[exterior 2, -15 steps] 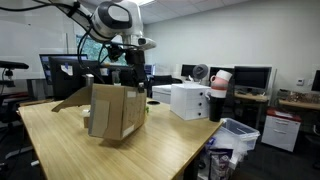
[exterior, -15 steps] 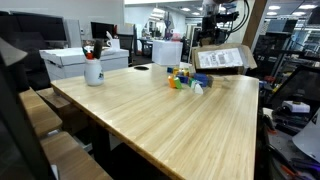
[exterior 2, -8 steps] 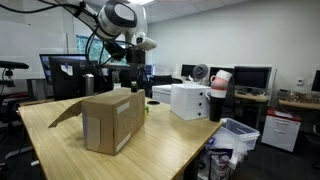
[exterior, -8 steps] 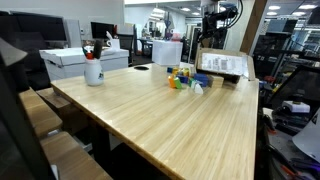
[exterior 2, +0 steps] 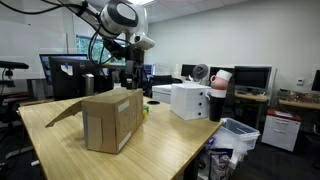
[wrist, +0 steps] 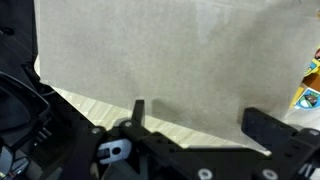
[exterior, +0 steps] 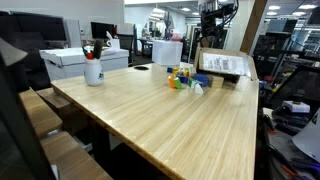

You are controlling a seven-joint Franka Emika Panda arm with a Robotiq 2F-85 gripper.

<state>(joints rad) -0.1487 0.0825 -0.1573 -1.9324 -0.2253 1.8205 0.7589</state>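
A brown cardboard box (exterior 2: 110,120) with open flaps stands flat on the light wooden table (exterior 2: 150,150); it also shows at the table's far end (exterior: 225,63). My gripper (exterior 2: 132,72) hangs just above and behind the box, open, holding nothing. It shows above the box, small and dark (exterior: 210,28). In the wrist view the box's plain side (wrist: 170,50) fills most of the picture. The gripper (wrist: 205,120) is spread wide in front of it, with a dark finger on either side and only cardboard and a strip of table (wrist: 90,105) between them.
Colourful small toys (exterior: 183,78) lie beside the box, and a corner of them shows in the wrist view (wrist: 312,85). A white mug with pens (exterior: 93,68) stands near the table's edge. A white storage box, monitors and a bin (exterior 2: 238,135) stand beyond the table.
The box was tilted up on one edge a second ago and now rests flat on the table. My gripper stays open above it and has risen slightly.
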